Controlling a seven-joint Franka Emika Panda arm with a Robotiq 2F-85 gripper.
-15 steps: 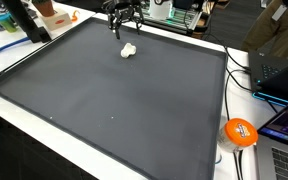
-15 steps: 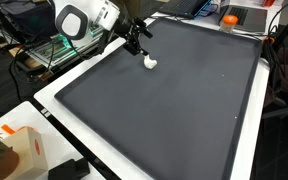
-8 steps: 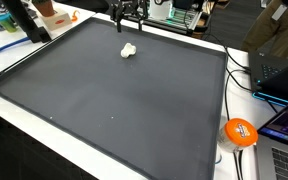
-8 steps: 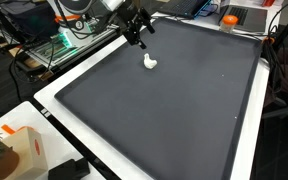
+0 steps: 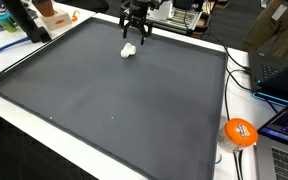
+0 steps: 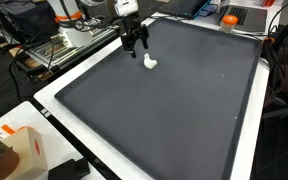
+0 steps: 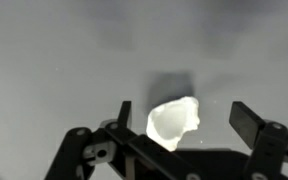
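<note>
Black angular pincer, perhaps matte

This looks like a robotics lab or research office. A white counter carries a large dark mat, with open laptops and loose cables crowded along its right side. Circuit boards and electronics stand at the far edge, and in an exterior view a wire rack of gear sits beside the counter.

The gripper is black. The small lump is white, almost glowing in the wrist view. The mat is plain dark grey with a few pale specks, and the worktop is white. The round object is orange.
</note>
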